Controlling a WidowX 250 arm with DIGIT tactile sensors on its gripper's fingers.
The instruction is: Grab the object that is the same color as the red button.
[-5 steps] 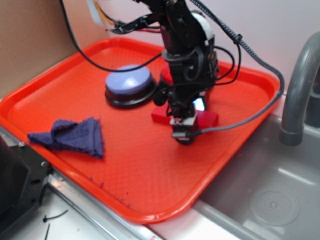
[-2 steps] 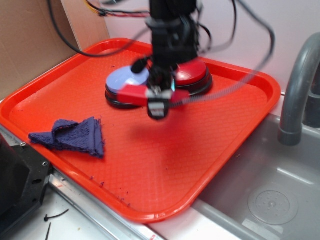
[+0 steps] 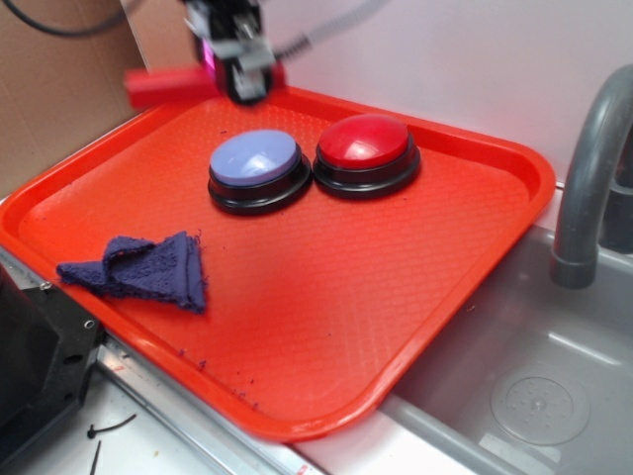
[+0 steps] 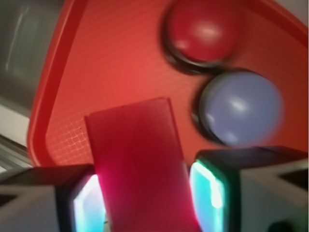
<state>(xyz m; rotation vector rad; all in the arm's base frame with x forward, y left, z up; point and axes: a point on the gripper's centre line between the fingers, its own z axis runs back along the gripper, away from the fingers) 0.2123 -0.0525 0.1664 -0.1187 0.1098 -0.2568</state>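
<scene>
Two round buttons on black bases are seen touching near the far edge of the large red plastic tray [image 3: 435,287]: the glossy red domed button [image 3: 366,143] and the pale blue-lilac domed button [image 3: 255,158]. The small flat red plastic block [image 4: 137,164] is held clamped between the fingers [image 4: 210,193] of the black gripper [image 3: 237,64], raised clear above the tray's far left rim. A crumpled dark blue cloth [image 3: 138,269] lies near the tray's front left edge

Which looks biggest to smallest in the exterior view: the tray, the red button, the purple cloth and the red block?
1. Red tray.
2. Purple cloth.
3. Red button, close to the cloth, so that pair is unsure.
4. Red block, blurred, held in the hand above the tray.
</scene>
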